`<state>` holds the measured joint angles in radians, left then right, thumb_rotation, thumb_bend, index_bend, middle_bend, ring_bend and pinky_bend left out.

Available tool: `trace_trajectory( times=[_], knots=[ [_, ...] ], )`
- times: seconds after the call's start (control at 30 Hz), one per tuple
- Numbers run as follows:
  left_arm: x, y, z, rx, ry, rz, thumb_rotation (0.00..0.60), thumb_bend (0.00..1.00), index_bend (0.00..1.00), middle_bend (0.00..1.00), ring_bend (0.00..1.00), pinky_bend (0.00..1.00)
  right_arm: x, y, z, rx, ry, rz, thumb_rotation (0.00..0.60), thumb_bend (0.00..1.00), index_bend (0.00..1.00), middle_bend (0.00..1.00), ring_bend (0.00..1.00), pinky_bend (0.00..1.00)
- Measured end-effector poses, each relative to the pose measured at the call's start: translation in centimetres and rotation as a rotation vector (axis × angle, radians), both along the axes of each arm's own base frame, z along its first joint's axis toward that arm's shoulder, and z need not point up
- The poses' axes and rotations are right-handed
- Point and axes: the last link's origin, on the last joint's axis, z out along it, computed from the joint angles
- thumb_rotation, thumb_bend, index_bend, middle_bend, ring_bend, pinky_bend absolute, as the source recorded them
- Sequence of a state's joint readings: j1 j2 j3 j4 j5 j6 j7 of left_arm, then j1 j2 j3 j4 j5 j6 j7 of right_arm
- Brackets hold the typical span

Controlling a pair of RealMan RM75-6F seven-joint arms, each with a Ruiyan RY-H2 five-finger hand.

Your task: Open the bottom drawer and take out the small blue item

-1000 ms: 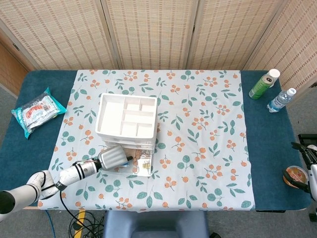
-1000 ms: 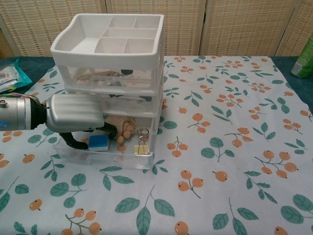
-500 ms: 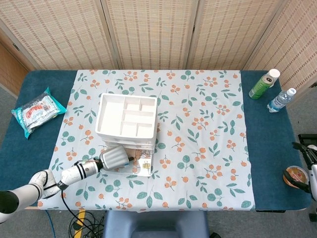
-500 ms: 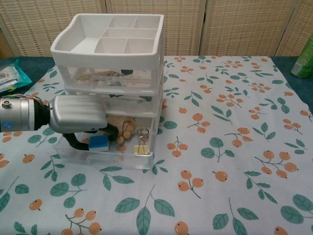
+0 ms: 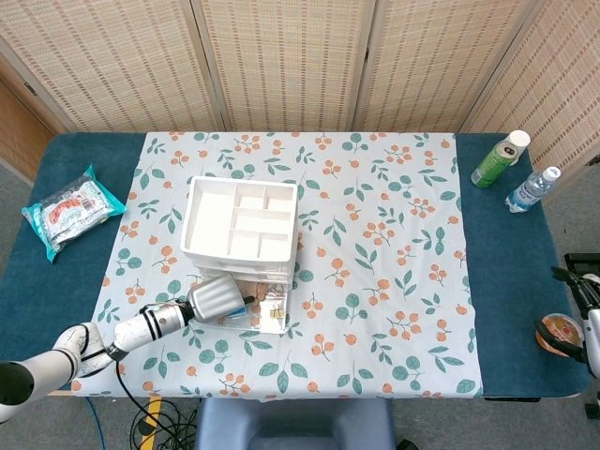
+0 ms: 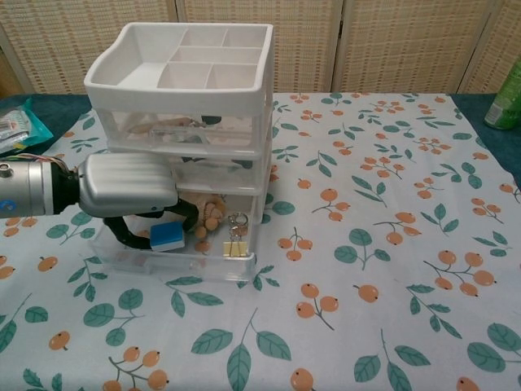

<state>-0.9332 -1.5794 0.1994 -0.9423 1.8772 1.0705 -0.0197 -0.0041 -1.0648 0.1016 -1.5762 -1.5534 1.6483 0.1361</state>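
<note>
The left hand has a smooth, brushed-metal shell with black fingers. The organiser is matt white plastic; its drawers are clear, glossy plastic. The tablecloth looks like printed matt fabric. The screens behind are woven reed.

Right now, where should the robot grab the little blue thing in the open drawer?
Probably by its two short sides, coming down from above. The small blue item is a flat block lying in the open bottom drawer, whose clear walls block the sides. The left hand already curls around it.
</note>
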Motion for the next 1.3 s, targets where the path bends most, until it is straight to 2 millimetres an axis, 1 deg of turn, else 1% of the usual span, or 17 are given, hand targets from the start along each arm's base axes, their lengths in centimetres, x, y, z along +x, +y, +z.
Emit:
trace_trajectory(
  times=[0.37, 0.63, 0.73, 0.87, 1.0, 1.17, 1.3],
  knots=[
    [-0.1, -1.2, 2.5, 0.029, -0.098, 0.019, 0.6, 0.25, 0.46, 1.0, 1.0, 1.0, 0.1, -0.4, -0.3, 0.011, -0.004, 0.01, 0.6, 0.21, 0.18, 0.3, 0.33, 0.36],
    [-0.3, -2.3, 5.1, 0.067, -0.155, 0.054, 0.6, 0.26, 0.46, 1.0, 1.0, 1.0, 0.3, -0.7, -0.4, 0.018, -0.007, 0.026, 0.6, 0.21, 0.18, 0.3, 0.33, 0.36],
    [-1.0, -2.7, 6.4, 0.088, -0.163, 0.088, 0.6, 0.26, 0.46, 1.0, 1.0, 1.0, 0.3, -0.7, -0.5, 0.022, -0.009, 0.027, 0.6, 0.21, 0.18, 0.3, 0.33, 0.36],
    [-2.5, -3.3, 8.0, 0.127, -0.151, 0.152, 0.6, 0.26, 0.46, 1.0, 1.0, 1.0, 0.3, -0.8, -0.6, 0.026, -0.01, 0.03, 0.6, 0.21, 0.18, 0.3, 0.33, 0.36],
    [-3.9, -3.8, 8.9, 0.151, -0.14, 0.226, 0.6, 0.26, 0.46, 1.0, 1.0, 1.0, 0.3, -0.9, -0.7, 0.031, -0.009, 0.036, 0.6, 0.21, 0.18, 0.3, 0.33, 0.36],
    [-5.3, -4.2, 9.3, 0.163, -0.125, 0.293, 0.6, 0.25, 0.45, 1.0, 1.0, 1.0, 0.4, -1.0, -0.7, 0.035, -0.007, 0.041, 0.6, 0.21, 0.18, 0.3, 0.33, 0.36],
    [-6.7, -4.5, 9.1, 0.166, -0.094, 0.368, 0.6, 0.26, 0.45, 1.0, 1.0, 1.0, 0.5, -1.0, -0.7, 0.036, -0.008, 0.046, 0.6, 0.21, 0.18, 0.3, 0.33, 0.36]
  ],
)
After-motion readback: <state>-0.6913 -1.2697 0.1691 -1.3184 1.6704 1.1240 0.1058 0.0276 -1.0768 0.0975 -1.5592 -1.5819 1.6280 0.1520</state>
